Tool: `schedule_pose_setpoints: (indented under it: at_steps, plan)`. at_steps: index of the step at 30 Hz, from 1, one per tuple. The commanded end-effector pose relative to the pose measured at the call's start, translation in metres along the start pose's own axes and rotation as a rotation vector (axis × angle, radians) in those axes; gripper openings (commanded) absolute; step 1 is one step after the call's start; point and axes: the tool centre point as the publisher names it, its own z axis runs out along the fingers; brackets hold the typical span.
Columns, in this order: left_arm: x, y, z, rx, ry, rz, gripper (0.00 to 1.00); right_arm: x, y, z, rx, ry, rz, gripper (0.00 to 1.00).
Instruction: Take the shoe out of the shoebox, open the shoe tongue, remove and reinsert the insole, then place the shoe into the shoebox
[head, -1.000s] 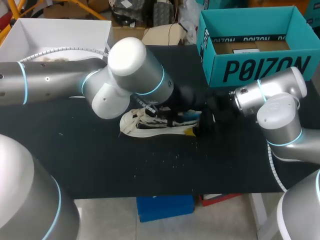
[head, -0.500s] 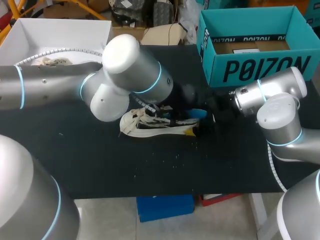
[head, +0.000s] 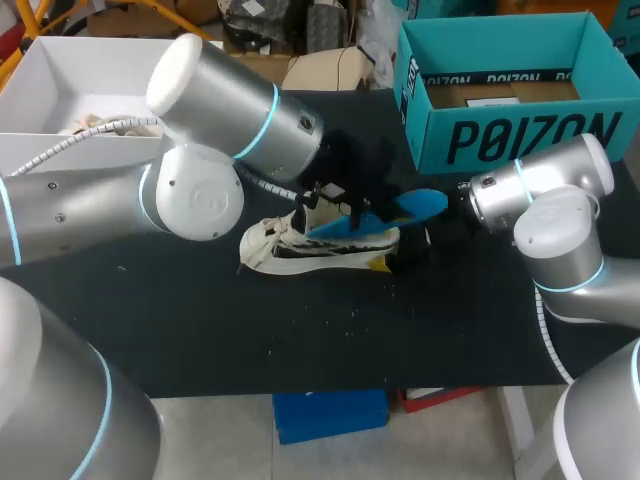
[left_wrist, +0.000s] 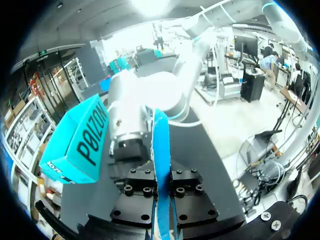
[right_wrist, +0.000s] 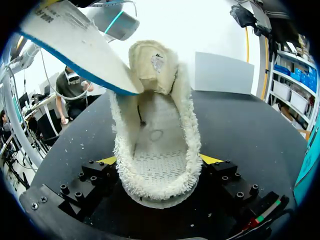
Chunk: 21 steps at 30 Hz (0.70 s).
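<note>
A white shoe (head: 290, 248) stands on its sole on the black table (head: 200, 320), its opening toward my right arm. The right gripper (head: 425, 236) is shut on the fleecy heel (right_wrist: 159, 175), with a yellow tip on each side of it (right_wrist: 159, 165). My left gripper (head: 345, 198) is shut on the blue insole (head: 400, 210), whose thin edge (left_wrist: 161, 150) runs out between the black fingers (left_wrist: 145, 192). The insole (right_wrist: 75, 45) slants up out of the shoe, its front end still inside. The teal shoebox (head: 510, 100) stands open at the back right.
A white open box (head: 110, 70) stands at the back left, behind my left arm. In the left wrist view the teal box (left_wrist: 75, 145) lies beside my right arm's wrist. Small white crumbs dot the mat in front of the shoe.
My left gripper closed on the insole and drew it up and to the right, partly out of the shoe. The left arm's elbow swung back and left. The right arm stayed still.
</note>
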Motion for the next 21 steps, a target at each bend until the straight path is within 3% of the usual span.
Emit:
schedule_pose_setpoints:
  at_steps: [1, 10, 16, 17, 21]
  plan:
    - [-0.005, -0.030, -0.027, 0.075, 0.026, -0.017, 0.00, 0.000, -0.001, 0.000, 0.002, 0.000, 0.001, 0.00]
    - [-0.004, -0.121, -0.086, 0.264, 0.061, -0.056, 0.00, 0.000, -0.001, 0.000, 0.002, 0.000, 0.001, 0.00]
    - [0.002, -0.177, -0.137, 0.326, 0.096, 0.000, 0.00, 0.000, -0.001, 0.000, 0.002, 0.000, 0.001, 0.00]
    - [0.003, -0.183, -0.146, 0.337, 0.099, 0.007, 0.00, 0.000, -0.001, 0.000, 0.002, 0.000, 0.001, 0.00]
    - [0.003, -0.183, -0.146, 0.337, 0.099, 0.007, 0.00, 0.000, -0.001, 0.000, 0.002, 0.000, 0.001, 0.00]
